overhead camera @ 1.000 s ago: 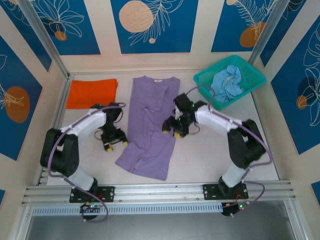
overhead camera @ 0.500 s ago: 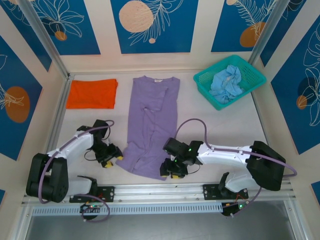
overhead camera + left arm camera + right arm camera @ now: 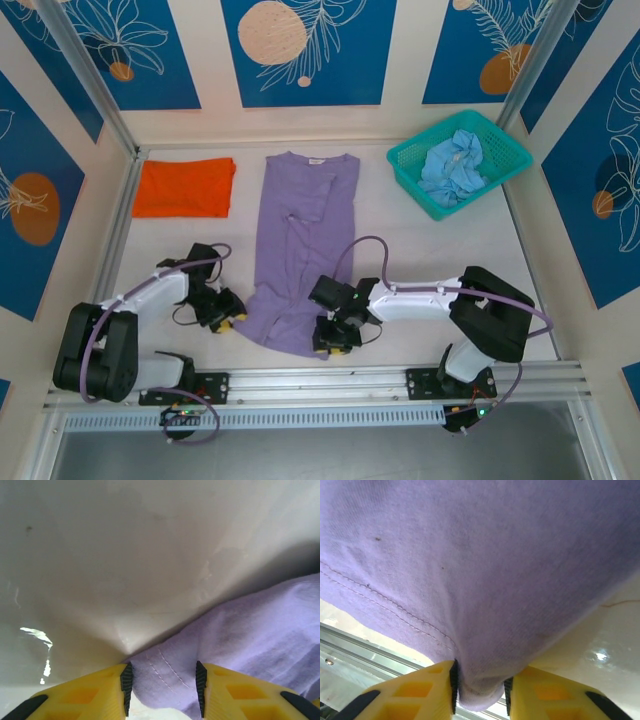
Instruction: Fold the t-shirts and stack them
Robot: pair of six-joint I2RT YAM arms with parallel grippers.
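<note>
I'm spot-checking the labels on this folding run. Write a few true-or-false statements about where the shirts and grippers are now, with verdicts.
1. The orange t-shirt lies folded at the table's far left. True.
2. The pale blue t-shirt is spread flat on the table. False: it sits bunched in the teal basket.
3. The left gripper and right gripper are at the near hem corners of the purple t-shirt. True.
4. The purple t-shirt's collar points toward the arm bases. False: the collar is at the far end.

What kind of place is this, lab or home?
Likely a lab robot cell: aluminium rail at the near edge, blue printed wall panels around it, lavender t-shirt and teal basket laid out.
</note>
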